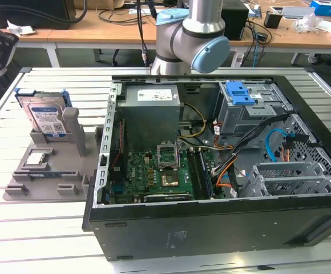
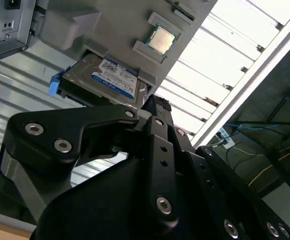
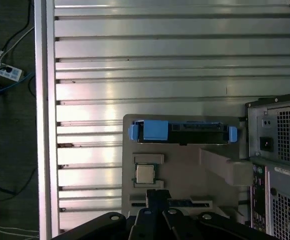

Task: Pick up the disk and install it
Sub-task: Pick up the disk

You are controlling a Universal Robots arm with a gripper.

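On the table's (image 1: 40, 228) side at the exterior view's left, a grey holder (image 1: 68, 171) lies flat just beside the open case (image 1: 211, 228). At the holder's far end the disk (image 1: 44, 114) stands in a slot, tilted back, with its white-and-blue label facing up and toward the camera and its blue rails along both sides. A grey post of the holder rises just in front of the disk, on the side nearer the case. Nearer the table's front edge, a small square chip (image 1: 37, 160) sits in a recess of the same holder, apart from the disk.

Beyond the case, at the table's far edge, stands the arm (image 1: 191, 34). Inside the case, the blue-topped drive bay (image 1: 245, 108) sits toward the far corner on the exterior view's right, with no disk in it.

Seen in the first wrist view, the gripper (image 3: 157, 194) hangs above the holder (image 3: 185, 170), its black fingertips pressed together with nothing between them. It is well apart from the disk (image 3: 195, 131), which shows edge-on there, with the chip (image 3: 145, 174) between the two. Both the disk (image 2: 107, 77) and chip (image 2: 161, 40) lie beyond the gripper (image 2: 155, 102) in the second wrist view.
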